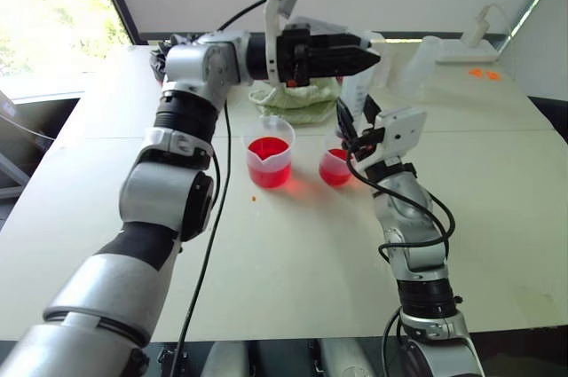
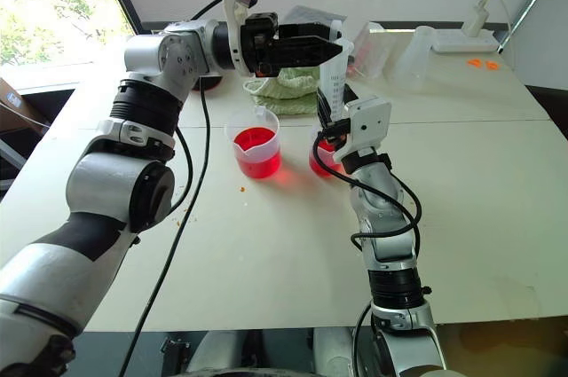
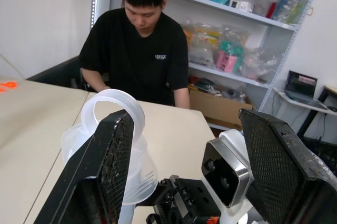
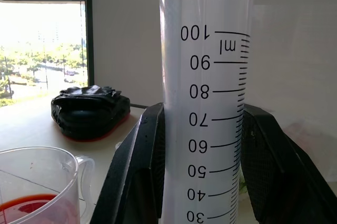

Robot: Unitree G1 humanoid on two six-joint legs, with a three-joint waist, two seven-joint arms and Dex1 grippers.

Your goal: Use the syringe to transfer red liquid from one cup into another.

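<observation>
The syringe (image 4: 202, 103) is held upright, clamped between the right gripper (image 4: 202, 182) fingers above the smaller cup (image 1: 335, 167), right of the spouted beaker (image 1: 269, 162) on the tabletop (image 1: 293, 262). Its barrel is printed "ml", 30 to 100. The left gripper (image 1: 368, 58) fingers stand apart beside the plunger ring (image 3: 113, 110).

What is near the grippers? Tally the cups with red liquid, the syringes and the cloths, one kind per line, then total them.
Cups with red liquid: 2, the spouted beaker and the smaller cup
Syringe: 1
Green cloth: 1
Total: 4
</observation>
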